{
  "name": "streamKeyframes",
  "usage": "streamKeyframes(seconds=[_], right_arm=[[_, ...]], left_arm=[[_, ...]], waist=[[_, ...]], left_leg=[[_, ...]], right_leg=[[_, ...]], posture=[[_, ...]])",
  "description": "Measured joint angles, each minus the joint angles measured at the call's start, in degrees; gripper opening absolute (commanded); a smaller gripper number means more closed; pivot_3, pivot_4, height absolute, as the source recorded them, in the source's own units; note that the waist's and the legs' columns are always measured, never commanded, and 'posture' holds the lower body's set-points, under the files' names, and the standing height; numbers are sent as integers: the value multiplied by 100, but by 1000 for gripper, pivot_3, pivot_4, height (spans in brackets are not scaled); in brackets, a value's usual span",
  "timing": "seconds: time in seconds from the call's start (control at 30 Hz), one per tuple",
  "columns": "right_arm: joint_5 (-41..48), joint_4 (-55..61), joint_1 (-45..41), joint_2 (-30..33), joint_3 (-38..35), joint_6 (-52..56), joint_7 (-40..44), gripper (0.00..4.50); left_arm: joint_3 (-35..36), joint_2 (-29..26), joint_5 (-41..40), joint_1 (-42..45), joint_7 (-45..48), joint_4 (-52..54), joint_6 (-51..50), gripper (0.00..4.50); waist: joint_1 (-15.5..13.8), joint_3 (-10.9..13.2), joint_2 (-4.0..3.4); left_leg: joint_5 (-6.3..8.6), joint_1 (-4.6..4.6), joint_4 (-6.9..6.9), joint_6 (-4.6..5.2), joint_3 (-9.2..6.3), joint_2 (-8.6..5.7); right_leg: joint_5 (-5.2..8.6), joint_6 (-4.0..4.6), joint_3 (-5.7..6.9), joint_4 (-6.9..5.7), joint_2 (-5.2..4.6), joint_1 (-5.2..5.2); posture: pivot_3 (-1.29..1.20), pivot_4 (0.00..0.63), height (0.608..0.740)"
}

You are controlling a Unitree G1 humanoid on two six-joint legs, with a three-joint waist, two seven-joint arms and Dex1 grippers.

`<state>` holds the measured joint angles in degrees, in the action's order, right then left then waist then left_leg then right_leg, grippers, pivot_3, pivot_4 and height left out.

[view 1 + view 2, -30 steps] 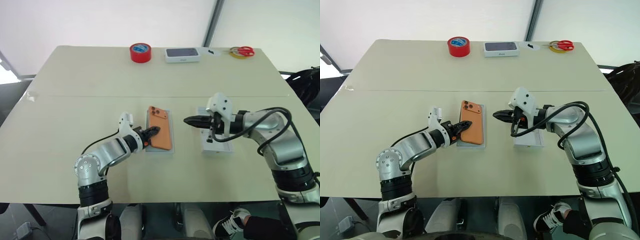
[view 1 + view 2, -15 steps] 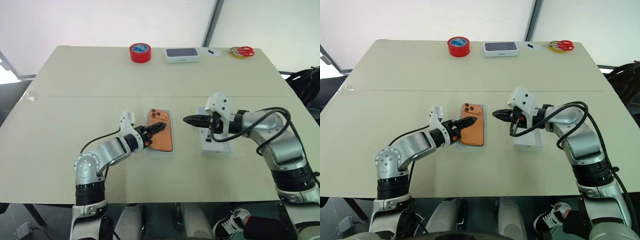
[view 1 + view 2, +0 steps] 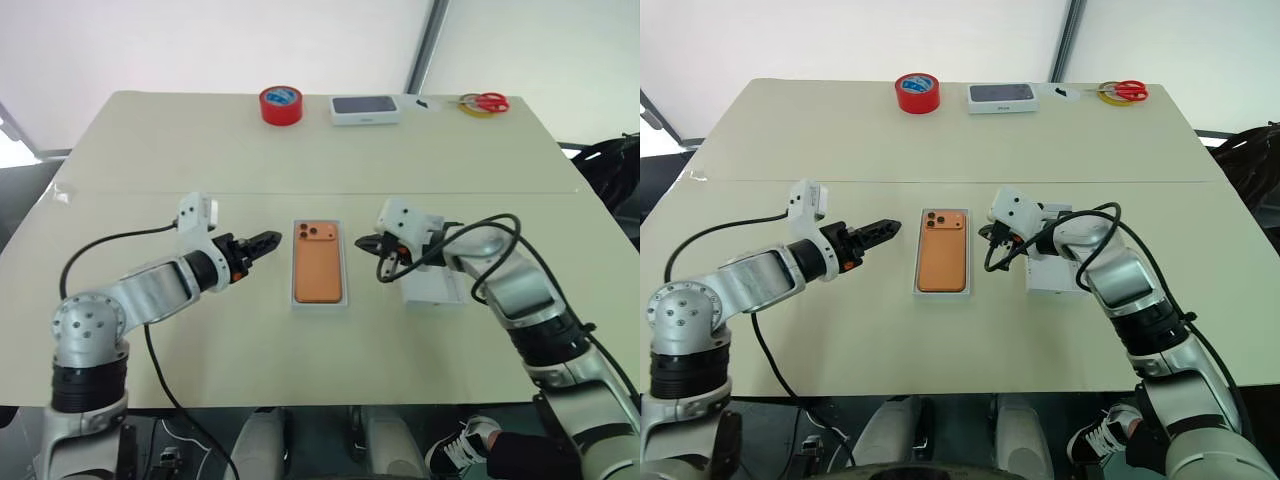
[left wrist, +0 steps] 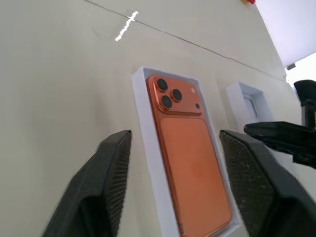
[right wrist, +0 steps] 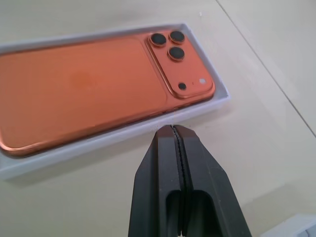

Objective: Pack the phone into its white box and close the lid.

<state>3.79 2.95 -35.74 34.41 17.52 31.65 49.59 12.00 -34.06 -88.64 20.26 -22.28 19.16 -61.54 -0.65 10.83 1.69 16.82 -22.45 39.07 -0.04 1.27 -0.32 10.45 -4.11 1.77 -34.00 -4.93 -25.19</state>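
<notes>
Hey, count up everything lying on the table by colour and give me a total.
Orange: 1, the phone
White: 3, the white box around the phone, the lid, the box with a dark top
Red: 2, the tape roll, the scissors
Yellow: 1, the tape roll by the scissors
Black: 1, the small item beside the box with a dark top
Total: 8

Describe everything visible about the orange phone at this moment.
The phone is slim, matte orange, with rounded corners and three dark lenses on a raised orange block at its far corner. It lies flat, back up, inside the white box, whose low walls frame it. Nothing else touches it: the left end effector, open, and the right end effector, shut, flank it apart.
</notes>
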Motion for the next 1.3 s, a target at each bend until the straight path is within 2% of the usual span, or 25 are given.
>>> streamKeyframes(seconds=[0.1, 0.23, 0.33, 0.6, 0.77, 1.1, 1.3], right_arm=[[-308, -201, -130, -79, 181, 18, -152, 0], [-584, -335, -207, -281, 347, 186, -354, 0], [-756, -335, -238, -403, 496, 258, -446, 0], [-1056, -251, -229, -582, 833, 482, -485, 0], [-1220, -180, -193, -493, 835, 567, -481, 0], [-1247, 420, 276, 273, 499, 787, -112, 0], [-1244, 1142, 945, 939, 40, 1213, 64, 0]], left_arm=[[-288, -485, 853, -272, 509, 51, -39, 56], [-966, -794, 2093, -354, 1194, 29, -31, 56], [-1491, -768, 2838, -161, 1645, -13, 10, 56], [-2385, 264, 4163, 623, 2390, -349, 55, 56], [-2485, 619, 4698, 899, 2776, -620, -39, 56], [-2726, 1472, 5360, 1317, 3405, -981, -334, 56], [-3080, 2144, 5818, 1678, 3757, -1471, -318, 56]], waist=[[9, 2, -3], [-5, 3, -6], [-17, 3, -5], [-9, 3, -6], [-18, 3, -6], [-39, 3, -5], [-102, 3, -6]], left_leg=[[0, 1, -2, -1, 4, -1], [0, -2, -3, -1, 4, 2], [-1, -4, -2, -1, 2, 1], [-1, -3, -1, 0, 0, 0], [-1, 0, 3, 1, -4, -1], [5, -1, 9, 13, -9, -16], [6, 1, 10, 15, -11, -15]], right_leg=[[0, 0, 0, 0, 3, -2], [1, 0, 0, 0, 5, -4], [1, 0, 1, 0, 3, -3], [0, -2, 2, -2, 1, -2], [1, -4, 3, -3, 0, 7], [6, -14, 3, 2, -13, 16], [10, -18, 6, 2, -13, 18]], posture=[[0, 150, 732], [0, 150, 732], [0, 150, 732], [0, 150, 732], [0, 150, 732], [0, 150, 732], [0, 150, 732]])
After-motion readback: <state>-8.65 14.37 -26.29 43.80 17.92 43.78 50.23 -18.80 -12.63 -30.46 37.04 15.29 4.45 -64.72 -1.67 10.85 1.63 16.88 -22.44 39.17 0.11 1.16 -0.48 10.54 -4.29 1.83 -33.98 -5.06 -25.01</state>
